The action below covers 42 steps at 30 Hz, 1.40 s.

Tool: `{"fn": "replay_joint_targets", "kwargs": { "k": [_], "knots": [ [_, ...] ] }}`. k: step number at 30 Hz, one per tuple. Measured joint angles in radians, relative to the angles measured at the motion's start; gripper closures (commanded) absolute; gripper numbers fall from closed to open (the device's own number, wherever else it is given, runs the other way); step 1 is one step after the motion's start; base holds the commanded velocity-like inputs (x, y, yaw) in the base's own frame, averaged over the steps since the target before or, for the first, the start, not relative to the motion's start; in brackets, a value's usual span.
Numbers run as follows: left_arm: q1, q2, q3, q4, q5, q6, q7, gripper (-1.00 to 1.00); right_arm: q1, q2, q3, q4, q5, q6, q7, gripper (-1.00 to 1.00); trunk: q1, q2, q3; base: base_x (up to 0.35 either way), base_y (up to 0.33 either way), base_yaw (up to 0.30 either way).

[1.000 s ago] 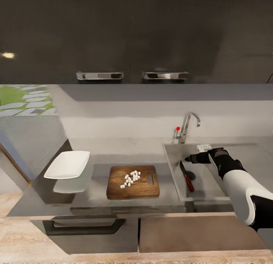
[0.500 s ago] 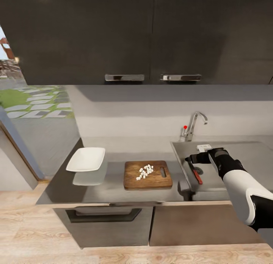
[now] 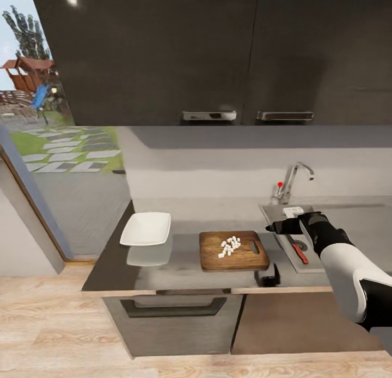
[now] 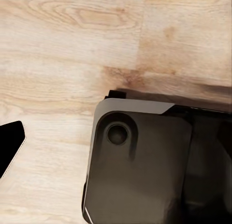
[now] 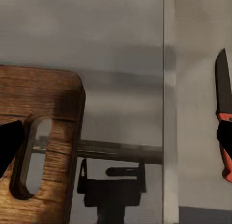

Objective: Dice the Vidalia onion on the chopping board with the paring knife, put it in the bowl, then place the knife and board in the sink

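Camera has pulled back; knife (image 3: 298, 251) lies in the sink (image 3: 283, 234) at right, blade toward upper left, right gripper (image 3: 270, 226) jaws' state unclear.

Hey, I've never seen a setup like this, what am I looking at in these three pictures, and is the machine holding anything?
This is a simulated kitchen seen by a wheeled robot with two arms. The big picture comes from a camera on its head, looking down at a grey countertop. The white and black limb is its right arm, ending in the right tool, which hangs above the sink edge and holds nothing that I can see; whether it is open I cannot tell.

On the countertop sit an empty white bowl and a wooden chopping board carrying the diced onion. The red-handled paring knife lies in the sink.

The other two pictures come from cameras near each arm's tool. The right one sees the board's handle hole and the knife; the left one points at the wood floor and a dark part of the robot.
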Motion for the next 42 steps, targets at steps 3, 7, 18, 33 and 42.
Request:
{"fn": "replay_joint_targets", "kwargs": {
  "k": [3, 7, 18, 33, 42],
  "knots": [
    [0.000, 0.000, 0.000, 0.000, 0.000, 0.000, -0.001, -1.00, 0.000, 0.000, 0.001, 0.000, 0.000, 0.000, 0.000, -1.00, 0.000, 0.000, 0.005, 0.000, 0.114, 0.000],
    [0.000, 0.000, 0.000, 0.000, 0.000, 0.000, 0.000, -1.00, 0.000, 0.000, 0.001, 0.000, 0.000, 0.000, 0.000, -1.00, 0.000, 0.000, 0.011, 0.000, 0.024, 0.000],
    [0.000, 0.000, 0.000, 0.000, 0.000, 0.000, 0.001, -1.00, 0.000, 0.001, 0.002, 0.002, 0.000, 0.000, 0.000, -1.00, 0.000, 0.000, 0.029, -0.185, 0.002, 0.000],
    [0.000, 0.001, 0.001, 0.000, 0.000, 0.000, 0.001, -1.00, 0.000, 0.016, 0.004, 0.017, -0.003, 0.000, -0.002, -1.00, 0.000, 0.000, 0.051, -0.029, -0.002, 0.000],
    [0.000, 0.001, 0.001, 0.000, 0.000, 0.000, 0.001, -1.00, 0.000, 0.015, 0.003, 0.017, -0.001, 0.000, -0.003, -1.00, 0.000, 0.000, 0.053, 0.150, -0.112, 0.000]
  ]
}}
